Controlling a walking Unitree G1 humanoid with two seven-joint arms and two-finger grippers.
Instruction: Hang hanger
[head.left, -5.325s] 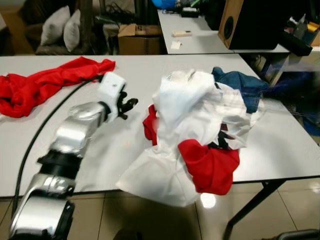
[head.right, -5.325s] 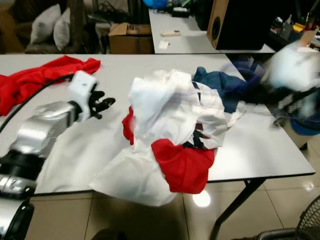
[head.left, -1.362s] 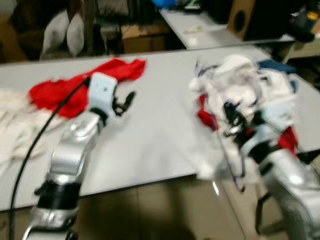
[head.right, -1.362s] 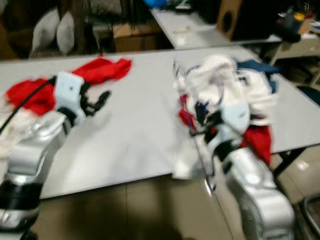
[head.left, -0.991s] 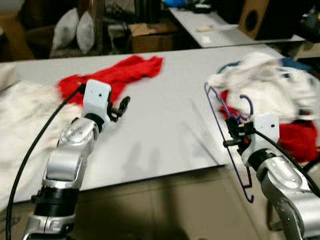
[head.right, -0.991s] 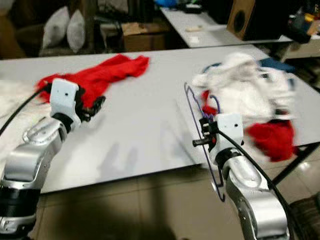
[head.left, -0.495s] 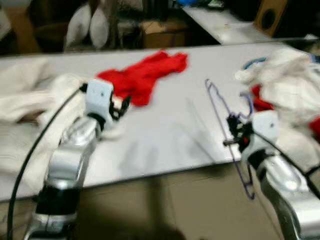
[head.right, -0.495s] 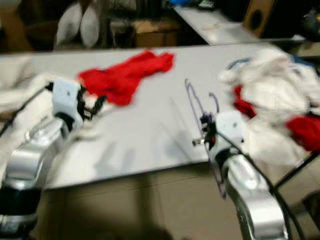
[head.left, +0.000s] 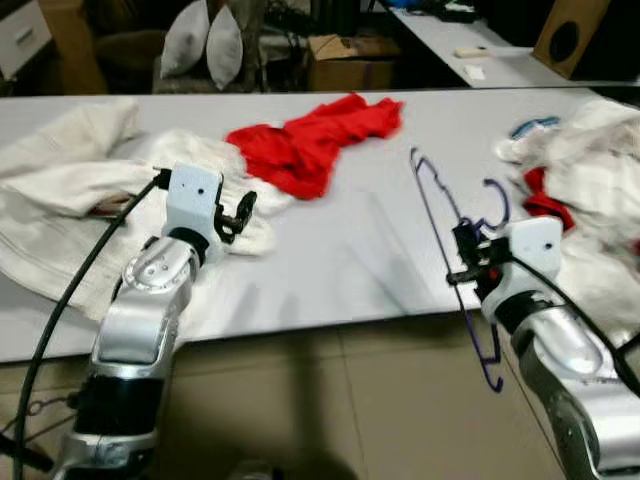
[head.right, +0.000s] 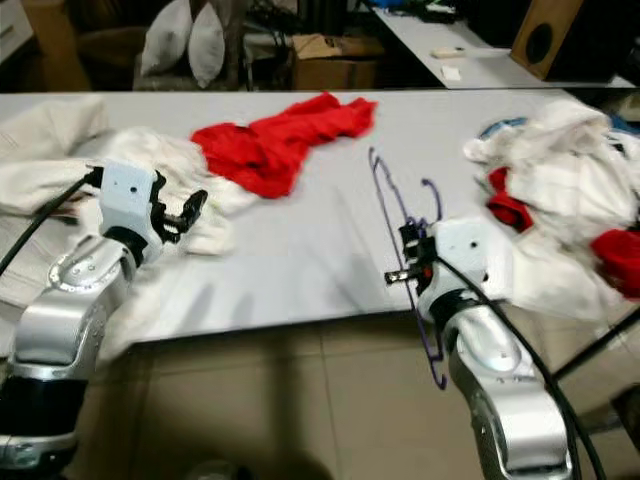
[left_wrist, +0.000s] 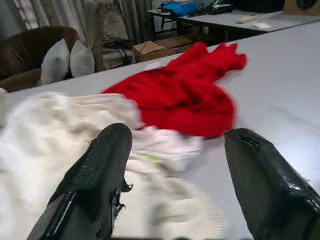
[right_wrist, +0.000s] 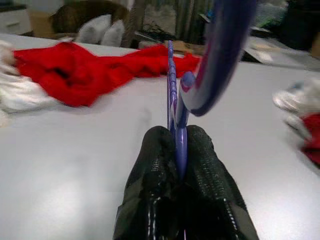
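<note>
Right wrist view: right gripper (right_wrist: 179, 150) clamps thin purple wire hanger (head.left: 440, 200); left gripper (left_wrist: 175, 165) gapes. Risk: hanger snagging table's near edge (head.left: 330, 322).

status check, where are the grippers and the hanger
Right gripper shut on the purple hanger, held at the table's near edge. Left gripper open above the white garment. Red garment mid-table.
</note>
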